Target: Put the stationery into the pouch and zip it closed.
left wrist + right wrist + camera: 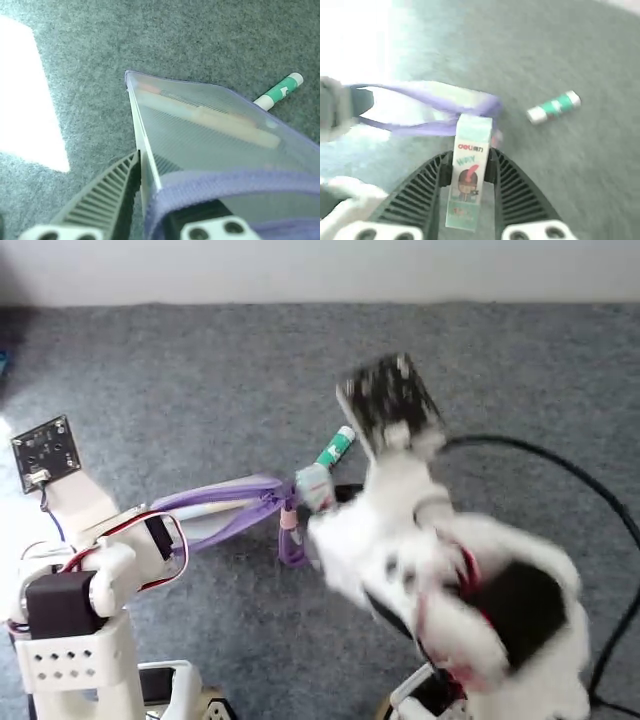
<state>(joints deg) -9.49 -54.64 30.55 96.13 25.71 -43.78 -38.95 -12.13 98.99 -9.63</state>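
Observation:
A clear pouch with purple trim lies on the grey carpet, its closed end turned toward the right arm. My left gripper is shut on the pouch's near edge; long pale items show through the plastic. My right gripper is shut on a small pale green eraser box, held upright just before the pouch's closed end. From above, the eraser box hangs at the pouch's right end. A green and white stick lies on the carpet beyond the pouch.
A black cable curves over the carpet at the right. A small black circuit board sits atop the left arm. Pale wall runs along the far edge of the carpet.

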